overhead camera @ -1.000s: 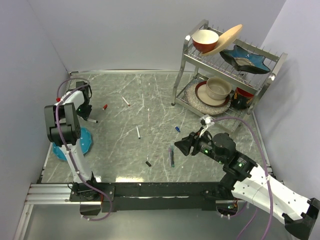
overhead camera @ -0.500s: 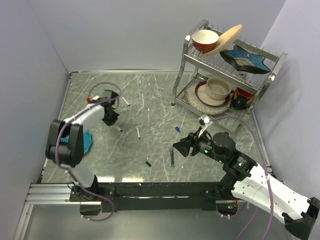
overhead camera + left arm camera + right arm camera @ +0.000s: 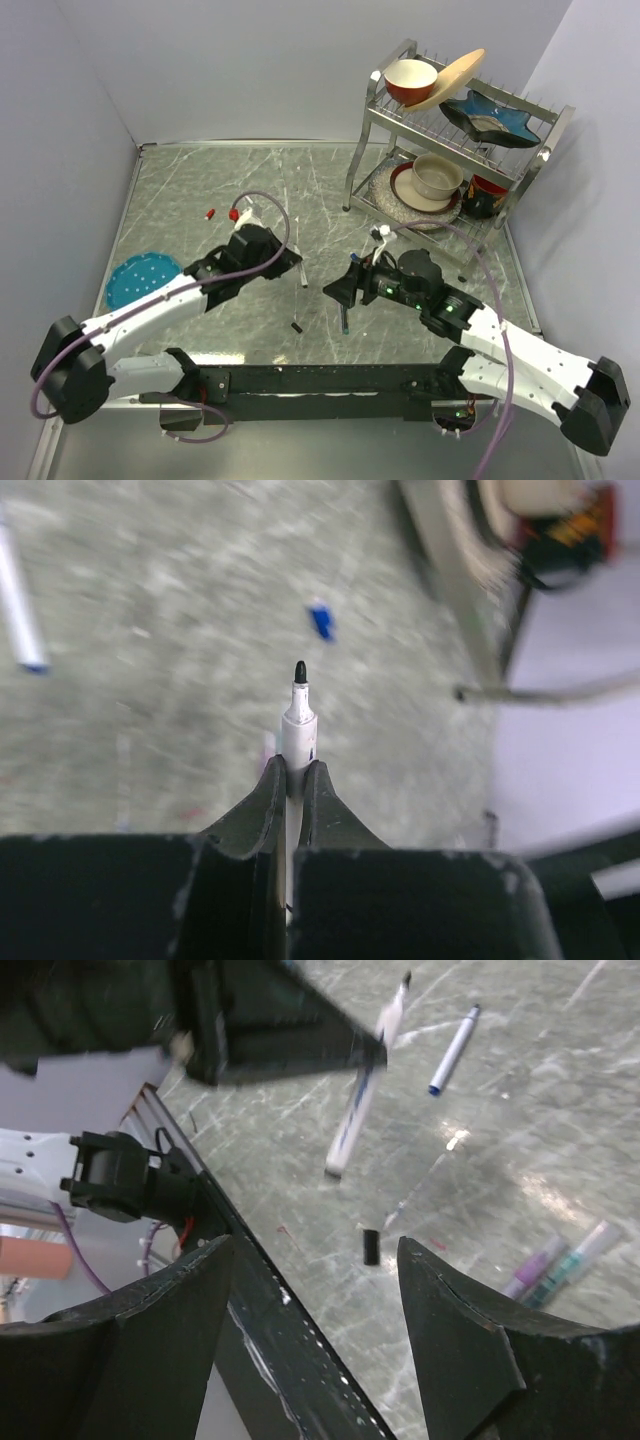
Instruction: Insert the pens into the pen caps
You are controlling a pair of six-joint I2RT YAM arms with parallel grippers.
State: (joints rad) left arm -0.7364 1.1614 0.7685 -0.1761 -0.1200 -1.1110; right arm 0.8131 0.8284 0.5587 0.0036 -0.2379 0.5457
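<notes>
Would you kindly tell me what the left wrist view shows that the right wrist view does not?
Only the left wrist view shows the blue cap and the dish rack. Only the right wrist view shows the black cap and the open right claw. Both show the black-tipped white pen shut in the left claw.

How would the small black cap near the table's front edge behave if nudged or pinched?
The black cap is a short tube lying on its side on the smooth table, so a nudge would probably roll or skid it. Tiny and likely light, it might flick away from the wide-open right claw.
</notes>
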